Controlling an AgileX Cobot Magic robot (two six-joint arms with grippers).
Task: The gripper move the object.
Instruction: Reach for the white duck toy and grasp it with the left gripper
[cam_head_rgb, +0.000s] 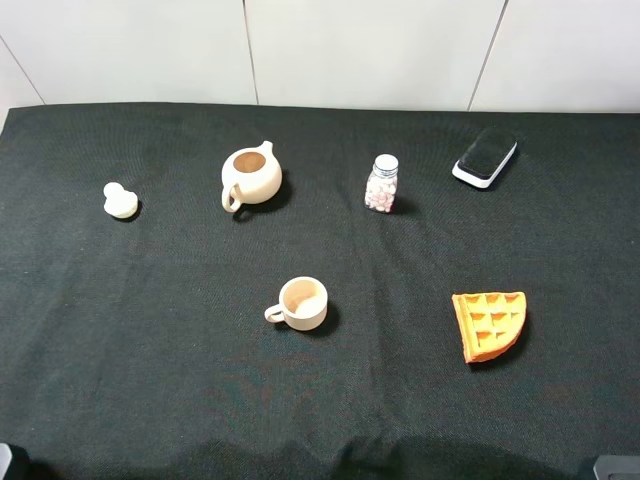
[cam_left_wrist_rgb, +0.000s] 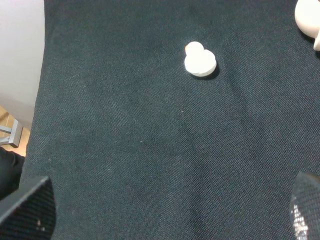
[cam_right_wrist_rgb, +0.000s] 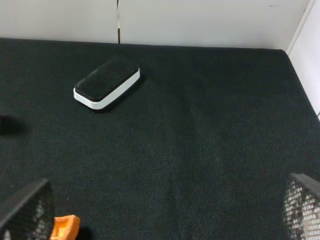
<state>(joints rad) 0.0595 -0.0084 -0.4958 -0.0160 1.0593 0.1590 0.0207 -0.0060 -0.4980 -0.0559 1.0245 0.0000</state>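
Observation:
The object, a small cream-white lid with a knob (cam_head_rgb: 120, 200), lies on the black cloth at the far left, left of the teapot. It also shows in the left wrist view (cam_left_wrist_rgb: 200, 60), well ahead of my left gripper (cam_left_wrist_rgb: 167, 220). That gripper is open and empty, its two dark fingertips (cam_left_wrist_rgb: 27, 210) wide apart at the frame's corners. My right gripper (cam_right_wrist_rgb: 165, 215) is open and empty too, over the cloth on the right side, far from the lid. In the exterior view only slivers of the arms show at the bottom corners.
A cream teapot without a lid (cam_head_rgb: 250, 175), a small bottle of pills (cam_head_rgb: 381, 183) and a black-and-white eraser (cam_head_rgb: 485, 157) stand along the back. A cream cup (cam_head_rgb: 300, 303) and an orange waffle piece (cam_head_rgb: 490, 324) lie nearer. The table's left edge (cam_left_wrist_rgb: 37, 90) is well away from the lid.

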